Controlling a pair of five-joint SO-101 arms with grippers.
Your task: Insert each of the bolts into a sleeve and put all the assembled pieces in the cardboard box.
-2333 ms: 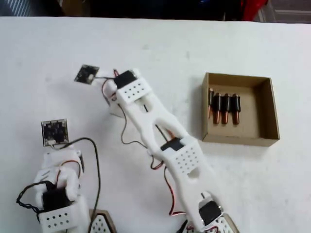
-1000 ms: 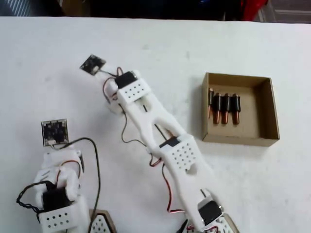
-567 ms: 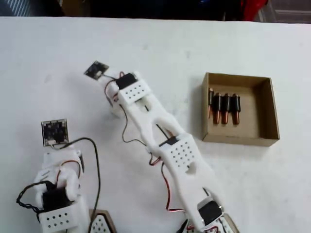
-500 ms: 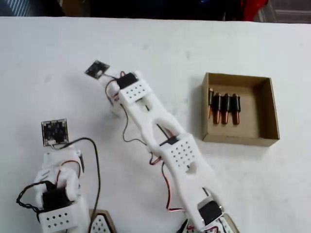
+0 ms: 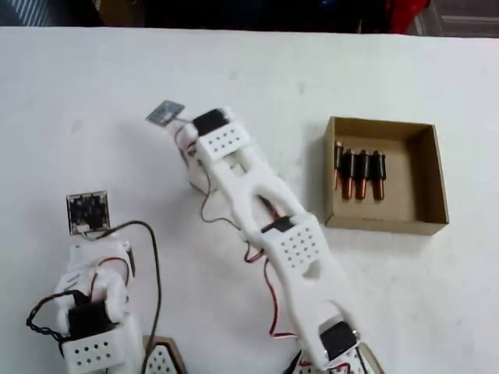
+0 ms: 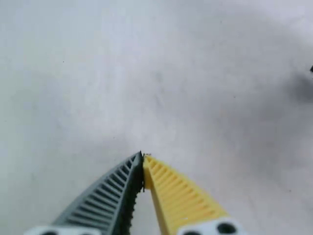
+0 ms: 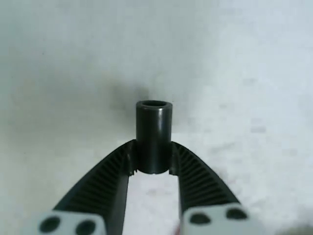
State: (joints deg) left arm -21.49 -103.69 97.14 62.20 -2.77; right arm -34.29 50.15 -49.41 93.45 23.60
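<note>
My right gripper [image 7: 152, 157] is clamped on the lower end of the black sleeve [image 7: 154, 128], mid-frame in the wrist view; I want a firm grip & the sleeve straight w/ its bore clear for a bolt, then to the cardboard box [image 5: 407, 191], right of high view.

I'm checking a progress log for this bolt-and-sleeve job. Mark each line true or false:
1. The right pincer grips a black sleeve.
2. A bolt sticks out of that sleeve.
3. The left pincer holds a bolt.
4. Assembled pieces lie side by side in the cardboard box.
1. True. The right pincer is closed on the lower end of the sleeve.
2. False. The sleeve's visible end is open and hollow, with no bolt showing.
3. False. The left pincer is shut, tips together, with nothing between them.
4. True. The assembled pieces lie in a row inside the cardboard box, near one wall.
</note>
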